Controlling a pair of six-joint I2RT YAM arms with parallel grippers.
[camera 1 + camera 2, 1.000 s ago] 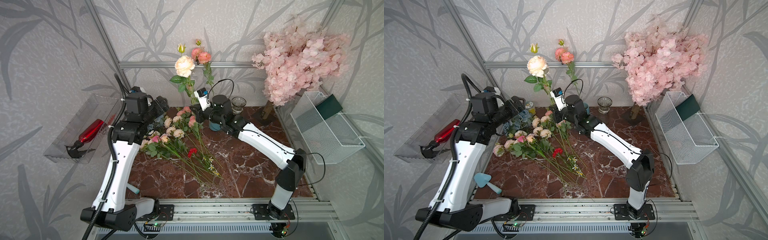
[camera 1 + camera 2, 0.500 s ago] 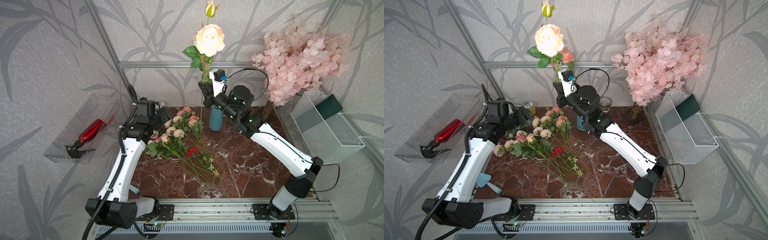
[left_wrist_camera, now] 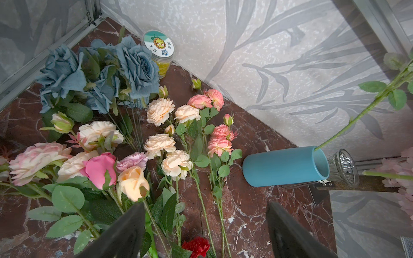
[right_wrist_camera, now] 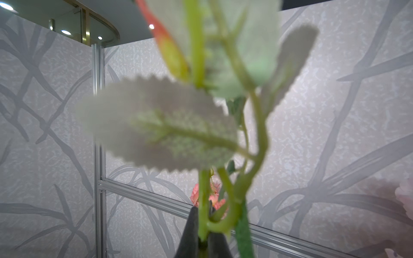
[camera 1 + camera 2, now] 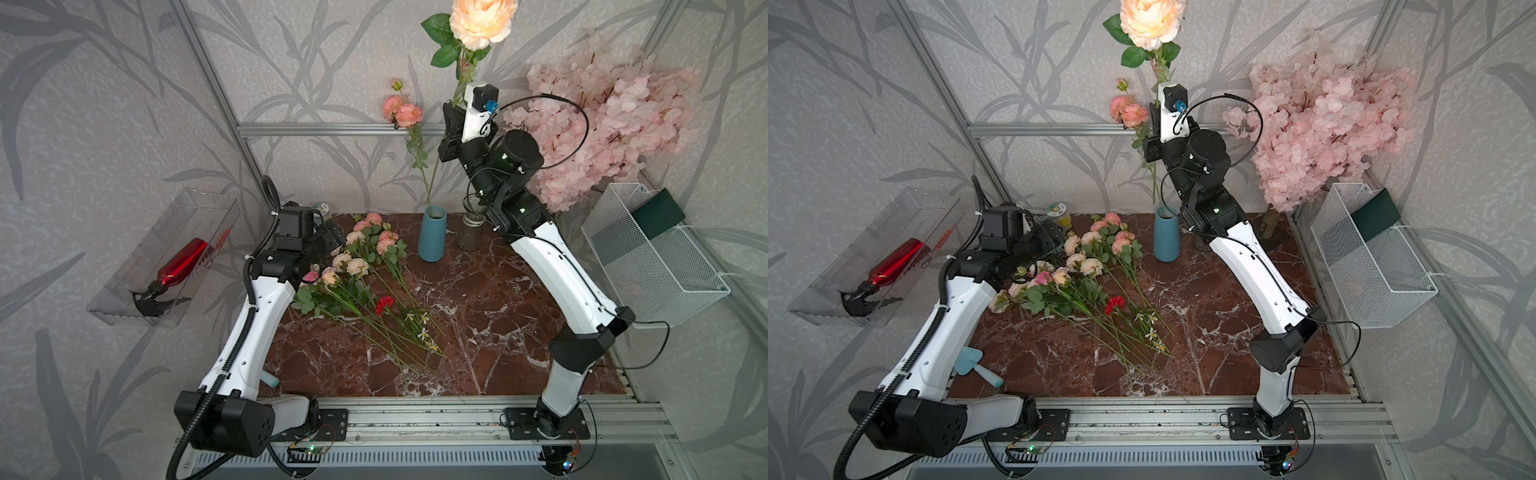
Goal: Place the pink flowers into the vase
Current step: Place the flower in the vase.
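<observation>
Nearest the front rail, a teal trowel [image 5: 971,361] is lying beside the left arm's base and playing no part. On the marble tabletop [image 5: 478,332], long green stems are fanning toward the front, with a single red carnation [image 5: 385,302] lying among them. Behind it, the remaining pink flowers [image 3: 220,143] are lying flat in a loose heap, heads toward the rear wall, near the blue vase [image 5: 432,235] but not in it.

The left gripper [image 3: 205,207] is hovering well above that heap, jaws standing wide with nothing between them. Over the last second it has been drawing in closer to the heads; it is not yet taking any stem.

Further back, the blue vase is standing upright, and one pink spray [image 5: 402,111] is already standing in it, leaning slightly. A second ago the right arm was masking this vase; now it is showing in full.

Above the vase, the right gripper [image 4: 202,225] is pinching tight on the stem of a large peach-pink rose [image 5: 482,18]. It has been climbing steadily, from beside the vase to well above it. The arm is hiding the stem's lower end, so it cannot be told whether that end is clearing the rim.

Assessment: the lift is probably making room to bring the stem's foot over a vase's mouth. The heap is still waiting.
</observation>
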